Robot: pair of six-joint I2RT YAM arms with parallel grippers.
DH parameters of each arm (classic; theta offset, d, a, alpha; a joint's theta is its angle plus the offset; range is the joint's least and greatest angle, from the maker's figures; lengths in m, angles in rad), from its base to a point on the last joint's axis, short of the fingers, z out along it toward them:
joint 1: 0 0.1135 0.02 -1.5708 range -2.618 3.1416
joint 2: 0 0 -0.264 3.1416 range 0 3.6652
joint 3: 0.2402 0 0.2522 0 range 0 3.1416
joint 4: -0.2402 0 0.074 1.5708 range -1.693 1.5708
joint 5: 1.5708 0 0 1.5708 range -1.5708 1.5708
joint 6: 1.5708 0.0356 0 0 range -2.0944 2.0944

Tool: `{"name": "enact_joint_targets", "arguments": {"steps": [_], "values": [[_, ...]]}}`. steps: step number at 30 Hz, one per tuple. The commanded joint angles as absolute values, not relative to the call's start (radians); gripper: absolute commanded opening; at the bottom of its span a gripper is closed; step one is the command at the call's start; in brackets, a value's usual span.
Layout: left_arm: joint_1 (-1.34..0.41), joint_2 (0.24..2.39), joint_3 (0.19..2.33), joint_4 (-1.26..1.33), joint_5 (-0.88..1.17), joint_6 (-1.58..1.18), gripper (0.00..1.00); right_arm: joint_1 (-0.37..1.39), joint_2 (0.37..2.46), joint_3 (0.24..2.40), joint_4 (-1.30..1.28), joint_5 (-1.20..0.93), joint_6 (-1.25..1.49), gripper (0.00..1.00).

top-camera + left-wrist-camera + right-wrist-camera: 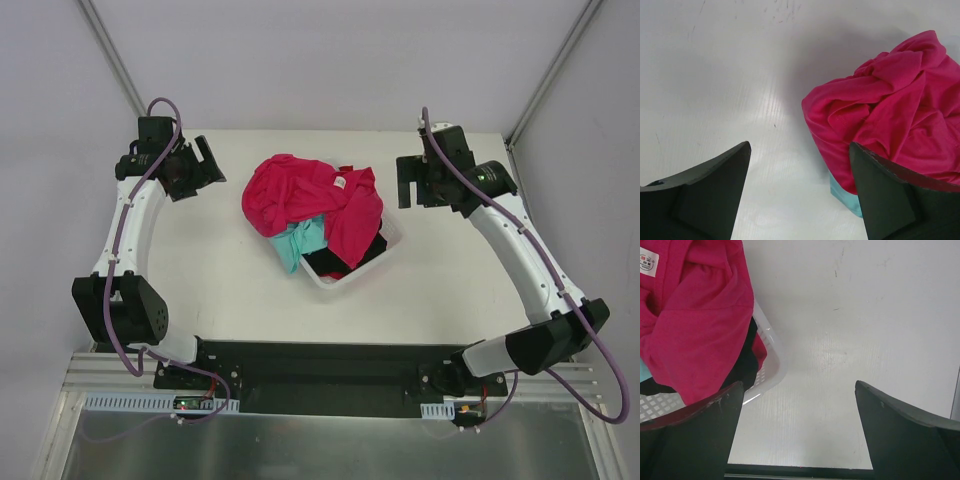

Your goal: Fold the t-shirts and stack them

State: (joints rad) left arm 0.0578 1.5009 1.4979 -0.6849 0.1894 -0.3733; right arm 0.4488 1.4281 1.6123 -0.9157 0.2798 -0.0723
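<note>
Weighing my grab, I am eyeing the magenta t-shirt (305, 190), heaped over a teal t-shirt (297, 245) and black shirt (345, 260) in the white basket (342, 284), centre of the table (215, 265): light, limp, likely to drape. I am favouring its bunched left edge. Left gripper (800, 146) and right gripper (799, 384) are standing open, empty.

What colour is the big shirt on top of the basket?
The big shirt is magenta-pink; the top view shows it best.

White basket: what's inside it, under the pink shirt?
The magenta shirt is heaped over the basket, spilling past its rim. Beneath it a teal shirt and a black shirt peek out at the near side. Anything deeper is covered.
</note>
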Motion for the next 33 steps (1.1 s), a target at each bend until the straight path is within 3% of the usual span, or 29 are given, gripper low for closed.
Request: {"name": "enact_joint_targets", "arguments": {"steps": [1, 17, 25, 33], "values": [[0.052, 1.477, 1.5, -0.669, 0.187, -0.351, 0.79, 0.44, 1.422, 1.611, -0.917, 0.279, -0.063, 0.96], [0.043, 1.512, 1.479, -0.666, 0.228, -0.361, 0.79, 0.433, 1.384, 1.508, -0.914, 0.195, -0.044, 0.96], [0.003, 1.699, 1.468, -0.684, 0.331, -0.393, 0.78, 0.433, 1.361, 1.416, -0.896, 0.16, -0.008, 0.96], [-0.048, 1.786, 1.463, -0.689, 0.296, -0.448, 0.77, 0.431, 1.309, 1.362, -0.89, 0.12, -0.003, 0.96]]}}
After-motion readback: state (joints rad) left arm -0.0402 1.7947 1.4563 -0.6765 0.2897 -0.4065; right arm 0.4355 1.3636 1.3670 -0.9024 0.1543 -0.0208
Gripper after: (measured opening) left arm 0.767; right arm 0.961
